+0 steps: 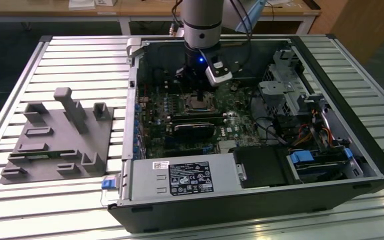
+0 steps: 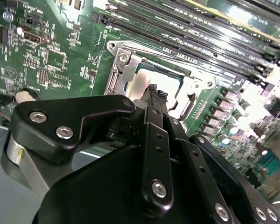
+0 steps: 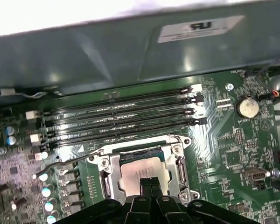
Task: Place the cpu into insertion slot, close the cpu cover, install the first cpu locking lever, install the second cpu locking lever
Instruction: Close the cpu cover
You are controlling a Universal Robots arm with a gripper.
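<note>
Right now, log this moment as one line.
gripper: shut, tips over cpu | cpu: seated under cpu cover | cpu cover: down | locking lever: one wire angled outward

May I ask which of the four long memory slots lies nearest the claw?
The memory slot beside the insertion slot beneath the claw; the other three lie beyond it, toward the grey wall.

A black computer case lies open on the slatted metal counter. Inside, a grey labelled power-supply box sits by the nearer wall, with a blue drive caddy toward the exterior view's right. A grey moulded fixture (several upright posts) rests on the counter at the exterior view's left. On the green board are long black memory slots and a coin battery.
</note>
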